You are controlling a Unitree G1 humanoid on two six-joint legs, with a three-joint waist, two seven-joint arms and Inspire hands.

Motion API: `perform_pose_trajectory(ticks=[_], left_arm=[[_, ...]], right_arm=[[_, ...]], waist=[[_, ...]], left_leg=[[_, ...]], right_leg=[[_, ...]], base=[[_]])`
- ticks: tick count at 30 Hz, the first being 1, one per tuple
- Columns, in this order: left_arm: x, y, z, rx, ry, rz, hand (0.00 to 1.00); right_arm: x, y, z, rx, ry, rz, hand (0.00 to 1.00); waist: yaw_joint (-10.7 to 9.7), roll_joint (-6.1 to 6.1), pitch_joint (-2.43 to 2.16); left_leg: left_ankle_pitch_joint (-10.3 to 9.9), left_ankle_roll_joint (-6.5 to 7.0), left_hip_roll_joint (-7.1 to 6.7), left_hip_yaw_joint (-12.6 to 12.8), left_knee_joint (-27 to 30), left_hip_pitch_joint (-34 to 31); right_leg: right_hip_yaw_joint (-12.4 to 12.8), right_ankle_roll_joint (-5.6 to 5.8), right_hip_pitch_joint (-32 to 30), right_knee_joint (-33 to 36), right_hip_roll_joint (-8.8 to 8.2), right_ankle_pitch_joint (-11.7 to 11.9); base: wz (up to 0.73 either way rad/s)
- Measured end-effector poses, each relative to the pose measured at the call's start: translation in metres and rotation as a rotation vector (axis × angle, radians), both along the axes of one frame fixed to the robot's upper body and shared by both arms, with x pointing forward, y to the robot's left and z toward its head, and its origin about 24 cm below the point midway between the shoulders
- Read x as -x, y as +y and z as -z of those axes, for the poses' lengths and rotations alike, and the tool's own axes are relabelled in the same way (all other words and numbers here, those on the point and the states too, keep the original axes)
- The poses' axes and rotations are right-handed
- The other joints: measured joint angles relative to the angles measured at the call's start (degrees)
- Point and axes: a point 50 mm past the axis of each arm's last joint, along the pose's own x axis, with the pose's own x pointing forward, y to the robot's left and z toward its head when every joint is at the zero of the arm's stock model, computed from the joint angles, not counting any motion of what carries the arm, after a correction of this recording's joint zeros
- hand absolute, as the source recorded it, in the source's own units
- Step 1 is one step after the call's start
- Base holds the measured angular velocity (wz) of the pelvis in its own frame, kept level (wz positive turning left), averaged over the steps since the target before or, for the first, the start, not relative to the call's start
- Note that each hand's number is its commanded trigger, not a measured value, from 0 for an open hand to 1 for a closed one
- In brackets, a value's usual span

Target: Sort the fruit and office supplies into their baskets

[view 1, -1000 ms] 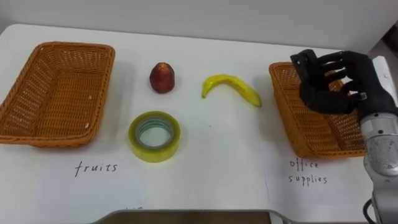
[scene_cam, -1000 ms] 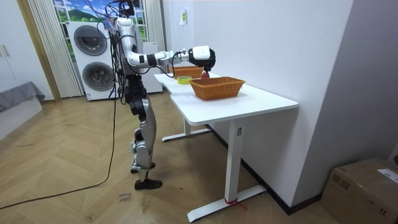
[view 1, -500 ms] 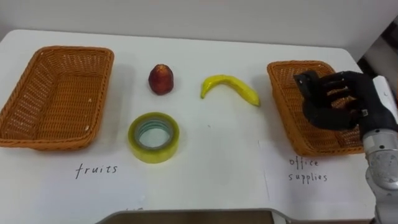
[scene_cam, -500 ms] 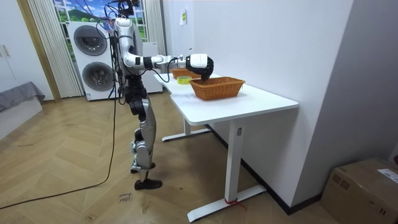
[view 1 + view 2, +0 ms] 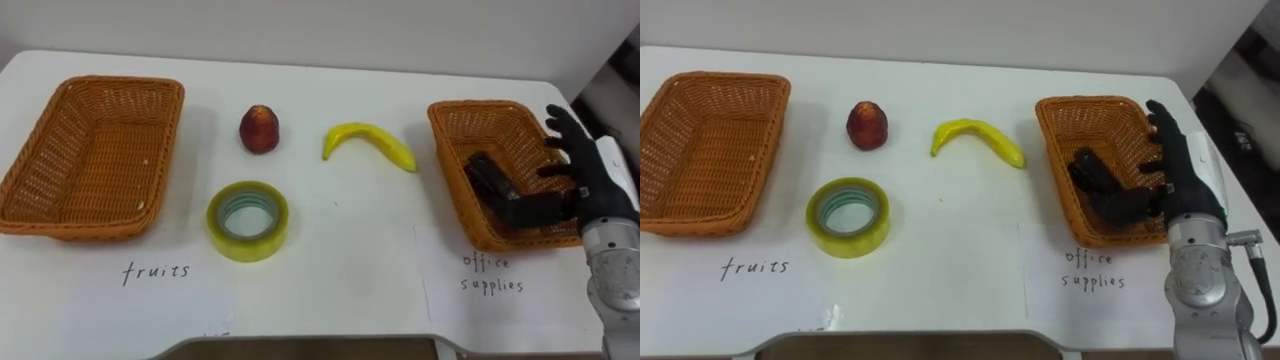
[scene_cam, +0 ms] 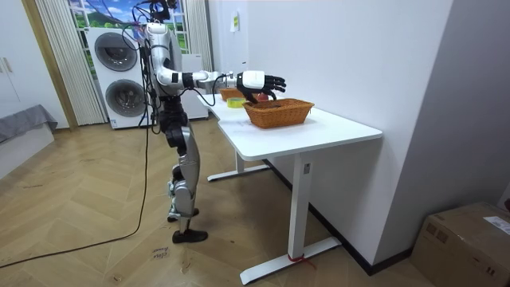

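Right hand (image 5: 590, 182) spread over right basket (image 5: 450, 160), dark object (image 5: 495, 182) lying inside (room view: robot stands beside table (image 6: 343, 131)).

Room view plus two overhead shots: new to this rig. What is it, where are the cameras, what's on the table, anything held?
A two-legged humanoid robot stands at a white table. The room view is from a camera across the room; the eye views look down from its head. On the table: left basket, right basket, red fruit, banana, tape roll. Its right hand is open over the right basket, gripping nothing clearly; the dark shape beneath could be an item or its thumb.
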Motion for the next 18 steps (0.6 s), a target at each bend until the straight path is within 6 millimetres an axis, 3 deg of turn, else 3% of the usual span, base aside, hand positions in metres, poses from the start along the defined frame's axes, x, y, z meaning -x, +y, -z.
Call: perform_pose_trajectory(ticks=[18], left_arm=[[-0.0010, -0.0008, 0.0004, 0.013, -0.002, 0.004, 0.00]], right_arm=[[-0.0036, 0.0021, -0.0045, -0.003, -0.012, -0.019, 0.00]], waist=[[0.1, 0.05, 0.24]], left_leg=[[0.0, 0.01, 0.01, 0.2, -0.2, 0.2]], right_leg=[[0.2, 0.02, -0.2, 0.5, 0.01, 0.0]], base=[[0.00]])
